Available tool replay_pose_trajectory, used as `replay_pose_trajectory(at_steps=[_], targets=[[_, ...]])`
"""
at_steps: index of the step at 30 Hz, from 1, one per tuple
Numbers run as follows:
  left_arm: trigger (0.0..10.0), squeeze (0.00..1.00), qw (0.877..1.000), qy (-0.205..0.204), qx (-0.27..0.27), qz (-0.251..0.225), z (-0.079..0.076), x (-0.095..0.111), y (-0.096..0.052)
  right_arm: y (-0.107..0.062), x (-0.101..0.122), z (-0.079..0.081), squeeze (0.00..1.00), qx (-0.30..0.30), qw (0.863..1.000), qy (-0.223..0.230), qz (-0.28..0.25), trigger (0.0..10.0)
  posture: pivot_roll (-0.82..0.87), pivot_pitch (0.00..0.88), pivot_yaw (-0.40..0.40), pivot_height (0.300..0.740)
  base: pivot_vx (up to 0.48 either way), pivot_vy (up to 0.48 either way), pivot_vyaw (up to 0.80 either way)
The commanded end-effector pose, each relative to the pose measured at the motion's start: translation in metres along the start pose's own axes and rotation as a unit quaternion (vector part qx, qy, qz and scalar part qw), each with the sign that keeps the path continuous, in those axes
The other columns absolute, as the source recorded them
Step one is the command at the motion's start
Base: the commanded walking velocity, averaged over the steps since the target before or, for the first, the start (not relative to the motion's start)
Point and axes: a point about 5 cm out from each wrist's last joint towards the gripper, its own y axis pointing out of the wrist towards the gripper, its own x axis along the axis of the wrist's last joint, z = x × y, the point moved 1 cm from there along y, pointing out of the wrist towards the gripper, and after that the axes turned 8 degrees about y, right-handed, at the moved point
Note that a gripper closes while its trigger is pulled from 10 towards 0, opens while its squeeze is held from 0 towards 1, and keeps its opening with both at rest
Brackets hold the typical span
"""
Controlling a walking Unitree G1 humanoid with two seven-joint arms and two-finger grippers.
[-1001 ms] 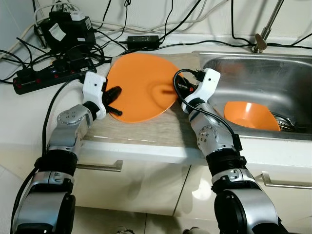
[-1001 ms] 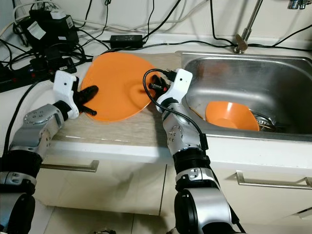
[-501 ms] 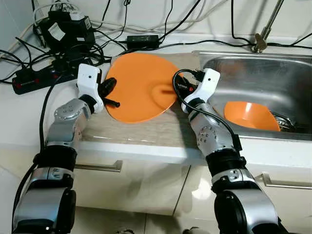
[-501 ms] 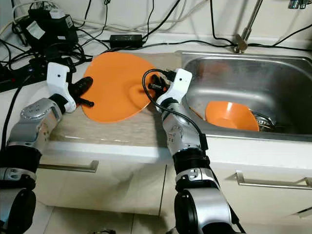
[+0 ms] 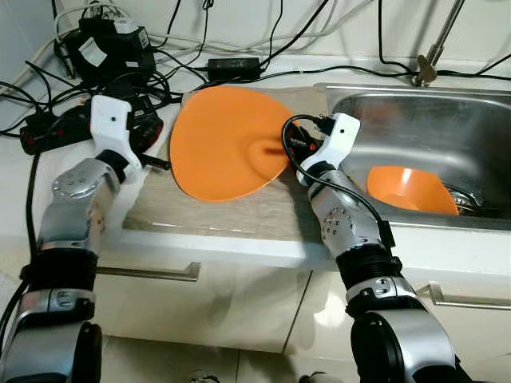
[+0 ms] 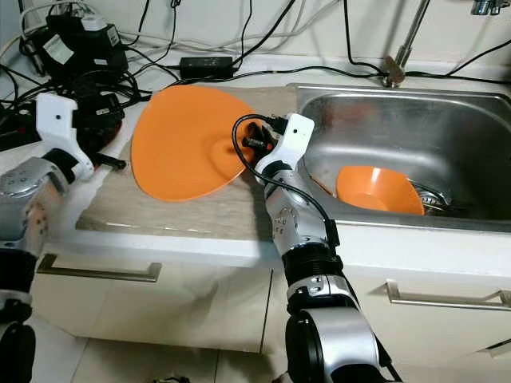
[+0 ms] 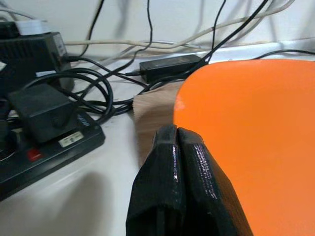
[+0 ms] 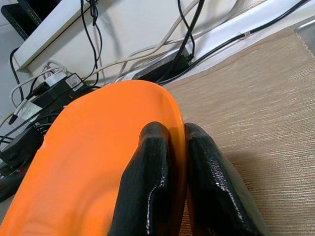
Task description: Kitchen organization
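A large orange plate (image 5: 219, 144) stands tilted on the beige mat (image 5: 231, 215), its lower edge resting on the mat. My right gripper (image 8: 174, 142) is shut on the plate's right rim, one finger on each face. My left gripper (image 7: 176, 132) is shut with nothing in it. It hovers just left of the plate's left edge, apart from it, over the white counter near the cables. An orange bowl (image 5: 411, 190) lies tipped in the steel sink (image 5: 447, 120) on the right.
A black power strip (image 5: 48, 132), a black box (image 5: 108, 48), a power adapter (image 5: 234, 66) and tangled cables crowd the counter's back left. The faucet base (image 5: 427, 68) stands behind the sink. The counter's front edge runs just below the mat.
My left gripper has let go of the plate's left rim, shut, and drawn back to the left toward the power strip. The right gripper holds the plate as before.
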Motion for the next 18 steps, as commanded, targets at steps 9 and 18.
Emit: replay_pose_trajectory(at_steps=[9,18], targets=[[10.0,0.00,1.000,-0.016,0.013,-0.011,-0.004,0.010,-0.019,-0.004,-0.022,-0.005,0.00,-0.011,0.998,-0.027,0.048,0.0,0.02,0.011,0.024,0.715,0.000,0.000,0.00],[10.0,0.00,0.999,-0.040,0.013,-0.007,-0.015,0.007,-0.022,-0.001,-0.020,-0.002,0.00,-0.005,0.998,-0.041,0.042,0.0,0.03,0.008,0.019,0.715,0.000,0.000,0.00]])
